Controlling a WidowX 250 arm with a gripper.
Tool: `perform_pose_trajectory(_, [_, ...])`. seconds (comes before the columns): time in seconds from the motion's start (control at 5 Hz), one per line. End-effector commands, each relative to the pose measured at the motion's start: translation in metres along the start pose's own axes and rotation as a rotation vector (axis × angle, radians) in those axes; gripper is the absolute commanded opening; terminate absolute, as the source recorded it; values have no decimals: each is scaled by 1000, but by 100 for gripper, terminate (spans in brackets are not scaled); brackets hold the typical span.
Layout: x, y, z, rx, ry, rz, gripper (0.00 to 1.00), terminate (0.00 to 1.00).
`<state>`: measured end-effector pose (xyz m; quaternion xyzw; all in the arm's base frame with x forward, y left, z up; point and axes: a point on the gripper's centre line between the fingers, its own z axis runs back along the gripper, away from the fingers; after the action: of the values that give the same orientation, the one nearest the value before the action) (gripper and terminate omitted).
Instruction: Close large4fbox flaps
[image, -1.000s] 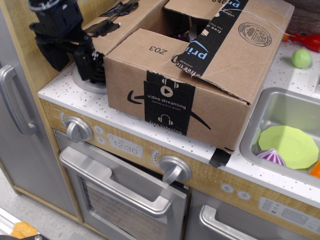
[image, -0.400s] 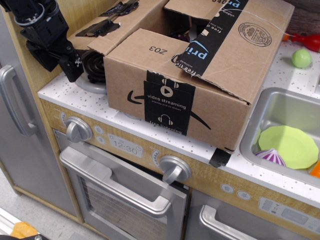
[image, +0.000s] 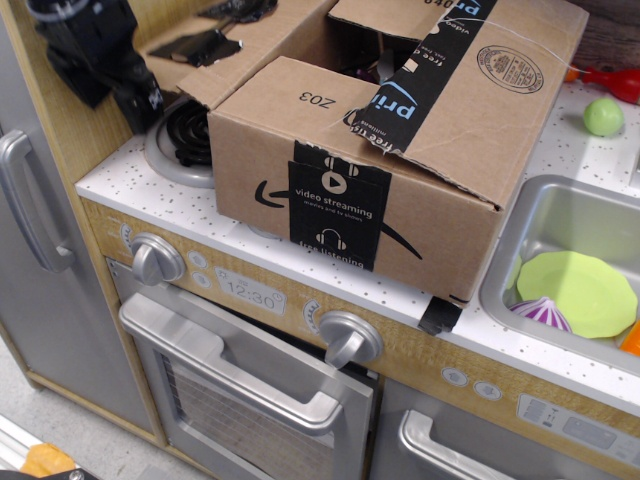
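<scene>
The black robot gripper (image: 140, 100) has moved up and away, left of the big brown cardboard box (image: 400, 140). Its fingers are too dark to tell.

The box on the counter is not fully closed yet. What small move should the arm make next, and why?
Probably move the gripper right and up, behind the left flap, to push it over the opening. That flap tilts outward from the box, and the dark inside shows between the flaps. The gripper is beside the burner, apart from the cardboard. Whether its jaws are open cannot be told.
</scene>
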<state>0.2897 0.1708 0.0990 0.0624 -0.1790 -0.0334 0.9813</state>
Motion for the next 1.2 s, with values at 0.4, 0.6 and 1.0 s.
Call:
perform_pose_trajectory(0.4, [64, -51, 65, 43, -144, -127, 100, 0])
perform_pose_trajectory(0.6, [75, -66, 75, 33, -185, -176, 100, 0])
perform_pose_trajectory(1.0, [87, -100, 106, -118, -165, -128, 100, 0])
